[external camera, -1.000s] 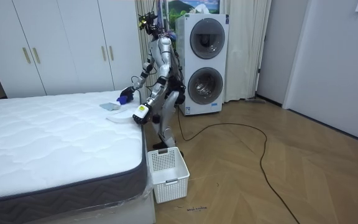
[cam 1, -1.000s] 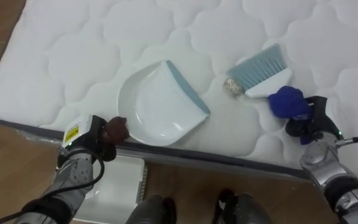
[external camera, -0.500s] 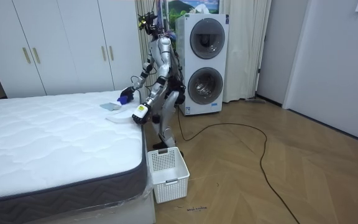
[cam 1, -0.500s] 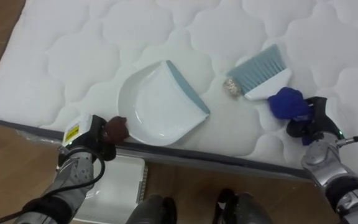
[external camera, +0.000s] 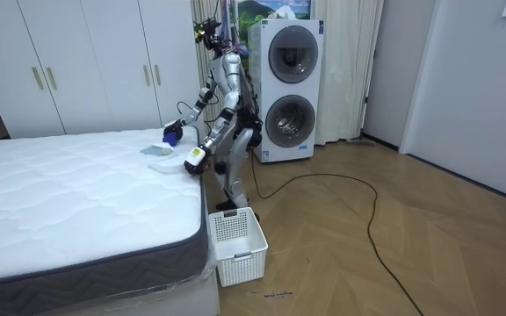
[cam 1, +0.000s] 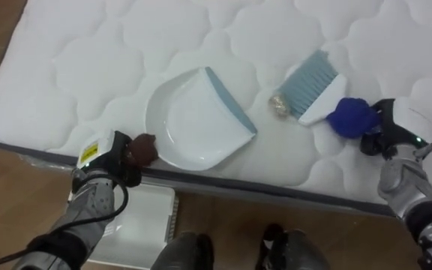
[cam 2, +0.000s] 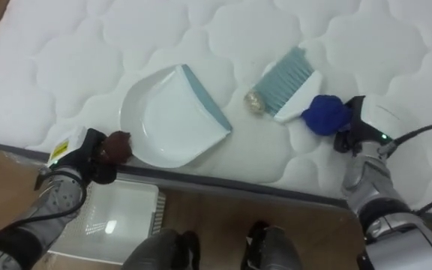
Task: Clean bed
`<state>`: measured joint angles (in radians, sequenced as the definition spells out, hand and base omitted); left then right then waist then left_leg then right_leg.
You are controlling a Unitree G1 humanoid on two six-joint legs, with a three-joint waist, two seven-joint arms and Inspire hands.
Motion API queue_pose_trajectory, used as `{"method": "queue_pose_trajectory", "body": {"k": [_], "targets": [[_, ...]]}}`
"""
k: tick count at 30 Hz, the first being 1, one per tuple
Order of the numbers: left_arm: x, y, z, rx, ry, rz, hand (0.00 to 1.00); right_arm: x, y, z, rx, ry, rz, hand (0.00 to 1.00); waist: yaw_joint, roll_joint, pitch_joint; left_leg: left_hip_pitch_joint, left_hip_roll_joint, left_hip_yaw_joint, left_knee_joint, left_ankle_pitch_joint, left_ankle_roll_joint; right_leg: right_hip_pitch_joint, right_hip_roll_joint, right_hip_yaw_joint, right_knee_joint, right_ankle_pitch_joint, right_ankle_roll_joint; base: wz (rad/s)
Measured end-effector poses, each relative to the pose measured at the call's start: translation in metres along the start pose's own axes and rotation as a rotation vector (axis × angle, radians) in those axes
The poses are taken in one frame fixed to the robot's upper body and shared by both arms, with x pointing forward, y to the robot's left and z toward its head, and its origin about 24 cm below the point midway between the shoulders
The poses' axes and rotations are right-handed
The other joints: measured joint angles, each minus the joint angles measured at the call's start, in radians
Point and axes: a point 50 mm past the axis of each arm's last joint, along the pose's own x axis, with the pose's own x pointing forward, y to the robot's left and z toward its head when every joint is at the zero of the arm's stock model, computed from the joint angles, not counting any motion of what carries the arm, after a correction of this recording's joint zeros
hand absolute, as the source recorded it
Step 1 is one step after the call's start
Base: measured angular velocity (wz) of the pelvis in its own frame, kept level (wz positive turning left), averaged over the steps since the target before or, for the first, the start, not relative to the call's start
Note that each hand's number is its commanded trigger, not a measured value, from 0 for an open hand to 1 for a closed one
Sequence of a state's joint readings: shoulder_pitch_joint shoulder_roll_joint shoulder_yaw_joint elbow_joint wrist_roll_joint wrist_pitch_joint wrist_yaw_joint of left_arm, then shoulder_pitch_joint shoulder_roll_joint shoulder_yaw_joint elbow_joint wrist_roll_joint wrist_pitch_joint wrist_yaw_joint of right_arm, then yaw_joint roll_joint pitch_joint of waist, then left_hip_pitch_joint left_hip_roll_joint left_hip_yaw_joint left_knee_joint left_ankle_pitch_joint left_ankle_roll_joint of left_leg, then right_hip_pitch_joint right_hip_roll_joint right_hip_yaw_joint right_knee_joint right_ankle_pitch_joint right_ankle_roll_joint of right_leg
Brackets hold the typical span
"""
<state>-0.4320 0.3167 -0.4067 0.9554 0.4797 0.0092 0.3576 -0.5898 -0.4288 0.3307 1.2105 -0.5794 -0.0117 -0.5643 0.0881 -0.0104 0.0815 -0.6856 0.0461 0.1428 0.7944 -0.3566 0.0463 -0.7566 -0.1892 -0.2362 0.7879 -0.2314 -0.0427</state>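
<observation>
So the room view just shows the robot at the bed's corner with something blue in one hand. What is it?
Observer: The right hand grips the blue handle of a small brush, its bristles on the mattress.
Operator: And the other hand?
Observer: The left hand is curled round the brown handle of a white dustpan lying flat near the bed's edge.
Operator: Anything to sweep?
Observer: One small crumpled scrap lies at the bristles, apart from the dustpan's lip.
</observation>
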Motion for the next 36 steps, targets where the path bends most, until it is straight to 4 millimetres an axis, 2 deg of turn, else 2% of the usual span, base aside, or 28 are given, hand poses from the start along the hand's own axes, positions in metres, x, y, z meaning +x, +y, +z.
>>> {"method": "queue_pose_trajectory", "body": {"k": [1, 4, 6, 9, 12, 16, 23, 27, 28, 31, 33, 36], "targets": [[0.001, 0.005, -0.002, 0.036, -0.012, 0.015, 1.0, 0.001, -0.002, 0.003, -0.05, -0.029, -0.011, 1.0, 0.003, -0.019, -0.0005, 0.002, 0.003, 0.008, -0.002, 0.0, -0.001, -0.001, 0.002, 0.002, 0.0, 0.001, -0.002, -0.1], [0.002, 0.014, -0.006, 0.112, -0.027, 0.044, 1.0, 0.008, -0.011, 0.011, -0.178, -0.094, -0.041, 1.0, 0.001, -0.058, -0.0006, 0.004, 0.003, 0.005, -0.003, 0.001, -0.002, 0.002, 0.008, 0.001, -0.007, 0.004, -0.005, -0.06], [0.003, 0.018, -0.006, 0.164, -0.048, 0.066, 1.0, 0.013, -0.021, 0.013, -0.267, -0.128, -0.077, 1.0, 0.001, -0.067, -0.0006, -0.001, 0.012, 0.003, 0.0, 0.001, -0.002, 0.005, 0.014, -0.004, -0.017, 0.011, -0.004, 0.0], [0.002, 0.018, -0.004, 0.206, -0.062, 0.081, 1.0, 0.022, -0.037, 0.016, -0.405, -0.18, -0.139, 1.0, 0.002, -0.074, -0.0011, 0.002, 0.012, 0.001, -0.01, 0.003, 0.001, 0.012, 0.017, -0.004, -0.033, 0.024, 0.0, -0.04], [0.003, 0.025, -0.004, 0.277, -0.091, 0.108, 1.0, 0.026, -0.049, 0.022, -0.489, -0.235, -0.193, 1.0, 0.003, -0.097, -0.0005, 0.011, 0.009, 0.014, -0.032, 0.01, 0.005, 0.009, 0.019, 0.01, -0.046, 0.029, 0.004, -0.06], [0.003, 0.029, -0.004, 0.345, -0.11, 0.133, 1.0, 0.028, -0.062, 0.035, -0.627, -0.322, -0.275, 1.0, 0.0, -0.102, -0.0001, 0.017, 0.012, 0.016, -0.042, 0.01, 0.005, 0.017, 0.017, -0.003, -0.059, 0.034, 0.002, -0.05], [0.002, 0.03, -0.005, 0.4, -0.105, 0.145, 1.0, 0.028, -0.068, 0.046, -0.721, -0.371, -0.336, 1.0, -0.003, -0.109, -0.0008, 0.025, 0.012, 0.02, -0.057, 0.01, 0.005, 0.02, 0.017, -0.01, -0.064, 0.034, 0.002, -0.01], [0.002, 0.032, -0.01, 0.436, -0.096, 0.124, 1.0, 0.026, -0.069, 0.06, -0.795, -0.443, -0.351, 1.0, -0.003, -0.121, -0.0013, 0.06, 0.016, 0.037, -0.08, 0.011, 0.002, 0.043, 0.019, -0.011, -0.081, 0.037, -0.001, -0.11], [0.001, 0.033, -0.013, 0.448, -0.093, 0.12, 1.0, 0.026, -0.068, 0.064, -0.811, -0.463, -0.352, 1.0, -0.003, -0.133, -0.0015, 0.07, 0.017, 0.043, -0.087, 0.012, 0.001, 0.047, 0.019, -0.01, -0.083, 0.037, -0.002, -0.15], [0.002, 0.04, -0.018, 0.462, -0.084, 0.12, 1.0, 0.026, -0.07, 0.069, -0.835, -0.476, -0.348, 1.0, -0.001, -0.146, -0.0007, 0.07, 0.035, 0.042, -0.091, 0.014, -0.003, 0.06, 0.038, -0.018, -0.117, 0.052, -0.008, -0.09], [0.002, 0.041, -0.019, 0.466, -0.081, 0.114, 1.0, 0.026, -0.071, 0.072, -0.846, -0.487, -0.357, 1.0, -0.003, -0.154, -0.0019, 0.07, 0.035, 0.042, -0.091, 0.014, -0.003, 0.062, 0.039, -0.018, -0.118, 0.052, -0.007, -0.02], [0.002, 0.042, -0.018, 0.464, -0.084, 0.106, 1.0, 0.025, -0.073, 0.077, -0.874, -0.51, -0.375, 1.0, -0.002, -0.154, -0.0021, 0.069, 0.039, 0.041, -0.092, 0.014, -0.003, 0.068, 0.044, -0.027, -0.131, 0.055, -0.005, 0.0]]}}
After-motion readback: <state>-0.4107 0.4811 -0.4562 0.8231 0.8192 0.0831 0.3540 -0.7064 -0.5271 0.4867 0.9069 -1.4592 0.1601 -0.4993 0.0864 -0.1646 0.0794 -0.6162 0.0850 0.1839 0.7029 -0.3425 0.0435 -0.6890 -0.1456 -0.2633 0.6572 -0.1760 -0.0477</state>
